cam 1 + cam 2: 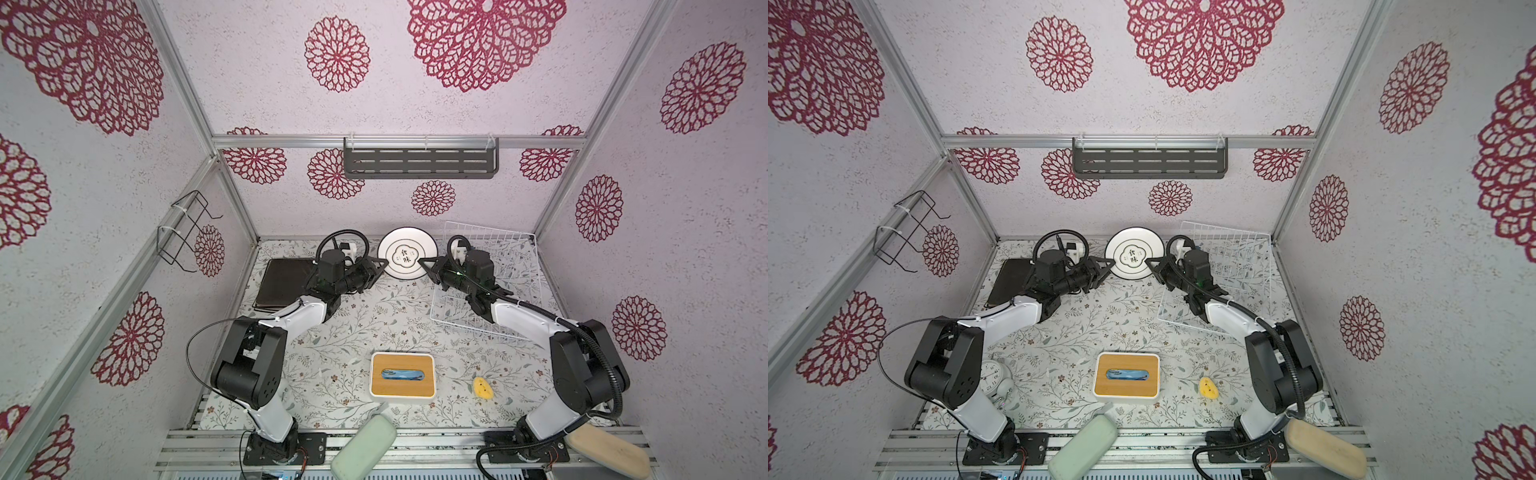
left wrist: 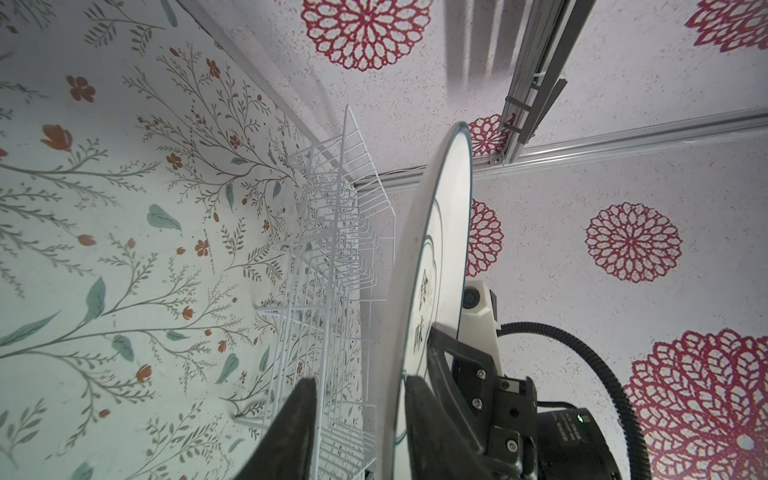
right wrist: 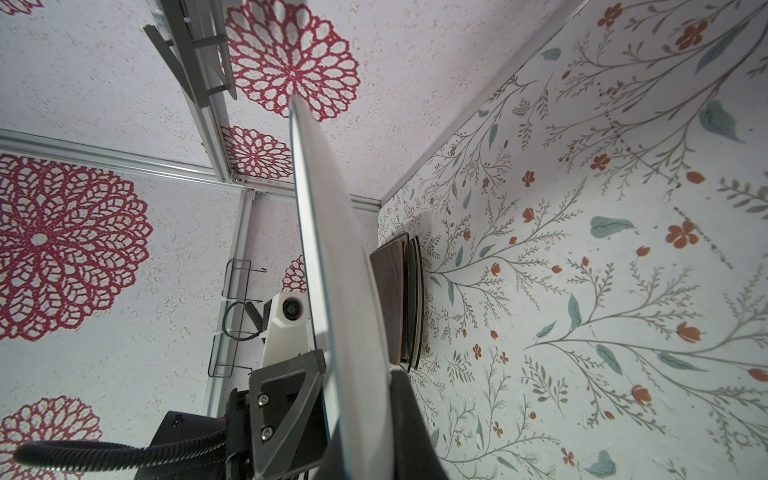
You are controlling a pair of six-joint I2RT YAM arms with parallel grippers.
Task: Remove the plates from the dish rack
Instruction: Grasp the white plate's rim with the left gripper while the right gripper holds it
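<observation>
1. Right now the round plate (image 1: 407,252) is out of the dish rack (image 1: 490,237), held between the two arms near the back wall and, as far as I can judge, off the table (image 1: 374,324).
2. The right end effector (image 3: 355,370) is clamped on one side of its rim. The left end effector (image 2: 357,380) straddles the opposite side with its jaws apart: one finger looks to be against the plate's face, and there is a gap at the other.
3. My main worry is timing. If the right lets go before the left bites firmly, the plate drops.
4. If the left closes off-centre, I expect it to push the plate and twist it in the right's grip. A glazed rim gives little friction.
5. Once both are clamped, any disagreement between the arms loads the plate and could chip it or pull it free.
6. The stack of dark square plates (image 1: 282,282) lies on the table beside the left arm. A round plate set there carelessly may slide off.
</observation>
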